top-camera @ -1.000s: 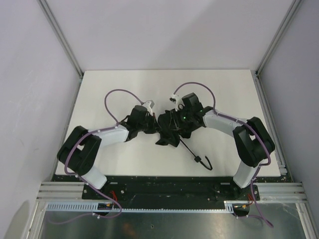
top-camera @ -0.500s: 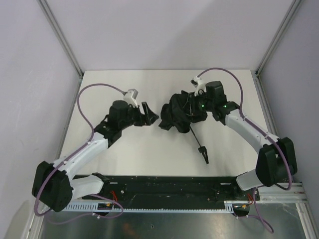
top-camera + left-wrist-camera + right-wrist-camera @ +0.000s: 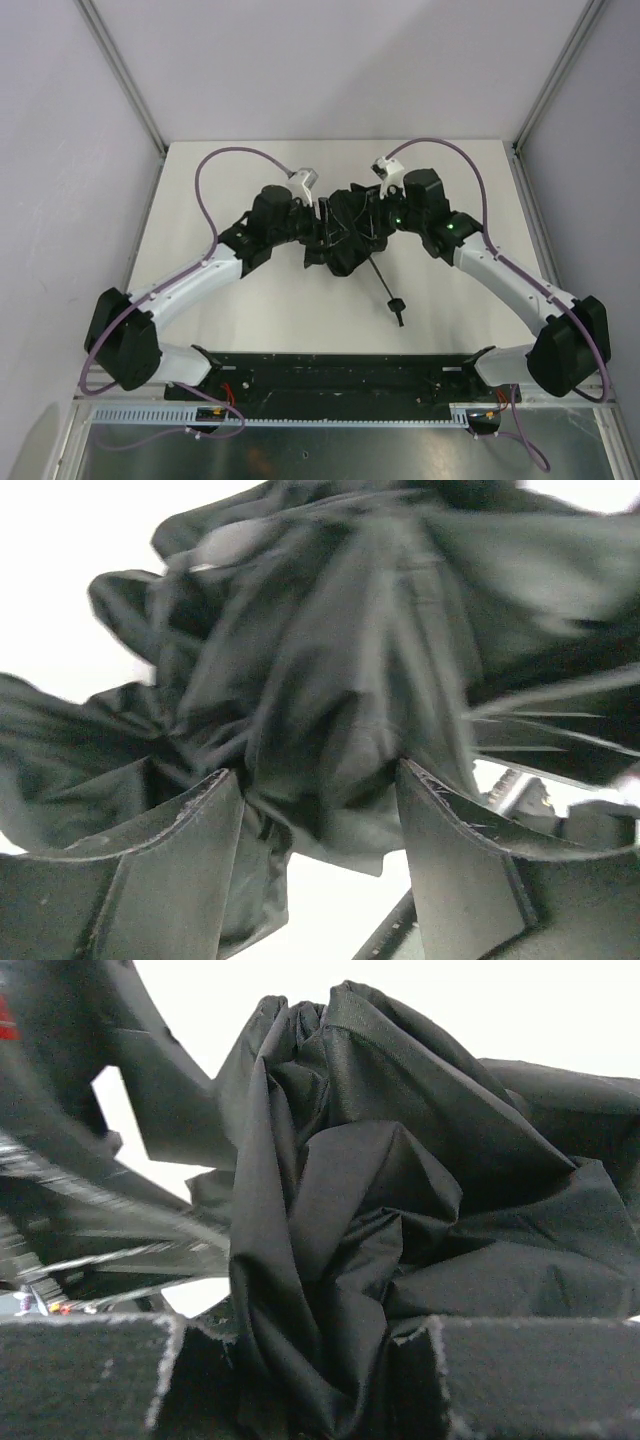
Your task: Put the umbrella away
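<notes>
- Black on white: found the umbrella [image 3: 345, 238] crumpled at the middle of the table [image 3: 250, 300], between left gripper [image 3: 316, 222] and right gripper [image 3: 372, 215], shaft trailing toward the bases.
- Left wrist: showed jaws spread, canopy folds between, unpinched.
- Right wrist: showed fingers [image 3: 90, 1370] clenched on bunched fabric.

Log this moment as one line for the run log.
umbrella: canopy bunched, shaft extended, not put away | left pincer: open, fabric between fingers | right pincer: shut on umbrella fabric
</notes>
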{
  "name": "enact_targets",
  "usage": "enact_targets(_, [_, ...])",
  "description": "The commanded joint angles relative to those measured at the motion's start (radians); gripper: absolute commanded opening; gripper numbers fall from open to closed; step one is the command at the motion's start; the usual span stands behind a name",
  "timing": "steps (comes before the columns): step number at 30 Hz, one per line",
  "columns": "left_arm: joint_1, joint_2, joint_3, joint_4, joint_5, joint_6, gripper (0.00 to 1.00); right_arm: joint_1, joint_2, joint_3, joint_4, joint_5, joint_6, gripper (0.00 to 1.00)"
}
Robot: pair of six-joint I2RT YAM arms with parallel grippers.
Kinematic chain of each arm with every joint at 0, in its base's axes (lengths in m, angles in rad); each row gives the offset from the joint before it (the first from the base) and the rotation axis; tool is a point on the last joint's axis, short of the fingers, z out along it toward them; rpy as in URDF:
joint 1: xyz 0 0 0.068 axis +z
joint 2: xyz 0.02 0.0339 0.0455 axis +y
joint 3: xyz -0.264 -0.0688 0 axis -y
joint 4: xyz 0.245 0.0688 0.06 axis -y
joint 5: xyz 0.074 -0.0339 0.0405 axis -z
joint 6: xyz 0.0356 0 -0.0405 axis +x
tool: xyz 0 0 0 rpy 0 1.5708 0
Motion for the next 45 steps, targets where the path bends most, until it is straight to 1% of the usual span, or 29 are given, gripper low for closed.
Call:
enact_targets(1, [0.011, 0.036, 0.073, -0.105, -0.174, 0.110, 0.66, -0.039, -0.104, 0.055, 0.106, -0.088, 0.067, 0.00])
enact_targets(2, [0.013, 0.022, 0.080, -0.119, -0.186, 0.119, 0.68, -0.052, -0.111, 0.057, 0.102, -0.099, 0.067, 0.00])
enact_targets(5, [0.024, -0.074, 0.083, -0.131, -0.190, 0.125, 0.88, -0.099, -0.114, 0.067, 0.071, -0.097, 0.042, 0.00])
enact_targets(6, [0.029, -0.113, 0.083, -0.132, -0.184, 0.124, 0.92, -0.114, -0.113, 0.070, 0.065, -0.084, 0.028, 0.00])
enact_targets(8, [0.040, -0.195, 0.079, -0.135, -0.165, 0.121, 0.97, -0.134, -0.110, 0.080, 0.043, -0.013, -0.027, 0.00])
enact_targets(12, [0.066, -0.371, 0.041, -0.142, -0.099, 0.104, 0.99, -0.172, -0.086, 0.149, -0.004, 0.238, -0.208, 0.00])
enact_targets(15, [0.079, -0.486, -0.017, -0.143, -0.064, 0.079, 0.99, -0.189, -0.065, 0.201, 0.020, 0.515, -0.389, 0.00])
enact_targets(19, [0.088, -0.606, -0.099, -0.153, -0.045, 0.051, 0.99, -0.205, -0.010, 0.253, 0.160, 0.780, -0.631, 0.00])
enact_targets(22, [0.093, -0.679, -0.146, -0.166, -0.035, 0.028, 0.99, -0.184, 0.056, 0.282, 0.289, 0.908, -0.817, 0.00])
enact_targets(25, [0.093, -0.739, -0.177, -0.186, -0.029, 0.014, 0.98, -0.111, 0.142, 0.268, 0.463, 1.049, -1.057, 0.00])
enact_targets(29, [0.095, -0.809, -0.192, -0.251, -0.054, 0.009, 0.98, 0.002, 0.290, 0.176, 0.763, 1.180, -1.381, 0.00])
enact_targets(30, [0.095, -0.829, -0.196, -0.267, -0.064, 0.009, 0.98, 0.031, 0.334, 0.151, 0.825, 1.209, -1.442, 0.00])
enact_targets(32, [0.095, -0.875, -0.208, -0.298, -0.085, 0.002, 0.98, 0.093, 0.412, 0.100, 0.888, 1.256, -1.510, 0.00])
enact_targets(34, [0.094, -0.923, -0.223, -0.322, -0.096, -0.009, 0.98, 0.161, 0.469, 0.051, 0.871, 1.287, -1.483, 0.00])
enact_targets(37, [0.095, -0.993, -0.252, -0.363, -0.126, -0.029, 0.98, 0.277, 0.530, -0.009, 0.727, 1.301, -1.347, 0.00])
enact_targets(39, [0.096, -1.035, -0.276, -0.395, -0.156, -0.051, 0.98, 0.351, 0.564, -0.027, 0.575, 1.286, -1.197, 0.00])
enact_targets(42, [0.095, -1.092, -0.311, -0.434, -0.202, -0.100, 0.98, 0.450, 0.595, -0.031, 0.319, 1.165, -0.947, 0.00])
enact_targets(45, [0.094, -1.121, -0.336, -0.462, -0.229, -0.150, 0.98, 0.493, 0.623, 0.006, 0.045, 0.945, -0.729, 0.00])
